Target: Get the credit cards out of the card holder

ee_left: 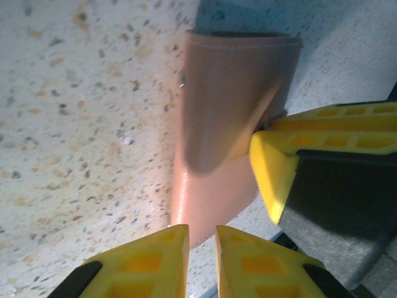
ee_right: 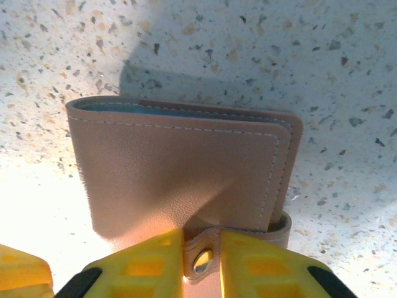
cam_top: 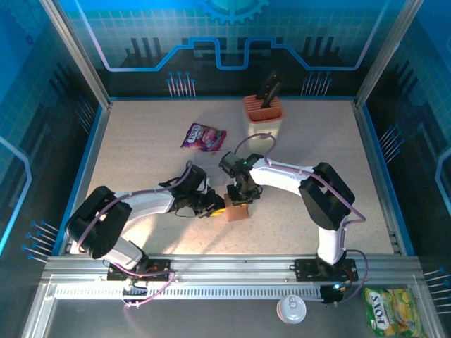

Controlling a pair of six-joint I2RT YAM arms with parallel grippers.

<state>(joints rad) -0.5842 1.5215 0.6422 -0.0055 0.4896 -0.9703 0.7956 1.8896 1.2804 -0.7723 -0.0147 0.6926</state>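
The brown card holder (cam_top: 237,210) lies folded shut on the speckled table between my two grippers. In the right wrist view the card holder (ee_right: 180,167) shows its stitched outer face. My right gripper (ee_right: 203,261) is closing on its snap strap (ee_right: 203,259), just below the fold. A teal sliver (ee_right: 124,107) shows in the slit along the far edge; I cannot tell whether it is lining or one of the credit cards. My left gripper (ee_left: 201,248) is shut to a narrow slit with table showing through. Its tips sit at the near corner of the card holder (ee_left: 223,124).
A purple snack packet (cam_top: 204,136) lies behind the arms. A beige knife block with an orange top (cam_top: 263,113) stands at the back. A green packet (cam_top: 392,312) and a white lid (cam_top: 291,308) lie in front of the rail. The right gripper's finger (ee_left: 273,167) crowds the left wrist view.
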